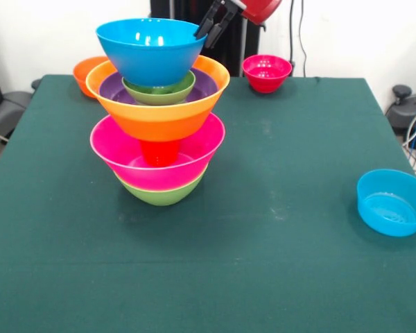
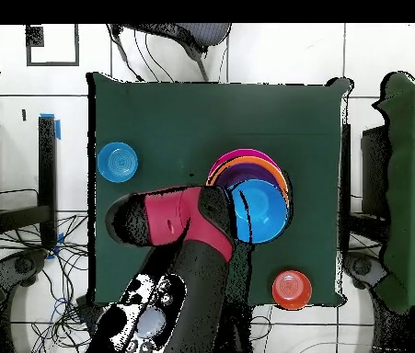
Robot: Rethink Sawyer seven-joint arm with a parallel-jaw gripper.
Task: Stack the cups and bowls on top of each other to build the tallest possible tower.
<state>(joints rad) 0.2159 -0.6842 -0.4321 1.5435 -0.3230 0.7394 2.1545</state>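
The tower [image 1: 159,132] stands left of centre. A green bowl [image 1: 159,193] is lowest, and a pink bowl [image 1: 118,149] sits in it. The red cup [image 1: 159,151] stands in the pink bowl. A large orange bowl [image 1: 159,114] rests on the cup and holds a purple bowl [image 1: 112,87] and a small green bowl [image 1: 159,92]. A blue bowl [image 1: 149,50] is on top. My gripper [image 1: 206,35] is at that bowl's right rim, shut on it. In the overhead view the arm [image 2: 178,221] hides the gripper beside the blue bowl [image 2: 259,210].
A small orange bowl [image 1: 84,69] [image 2: 291,289] sits behind the tower near the far table edge. A small red bowl [image 1: 266,73] sits at the far edge right of centre. Another blue bowl [image 1: 393,202] [image 2: 117,161] lies near the table's side edge.
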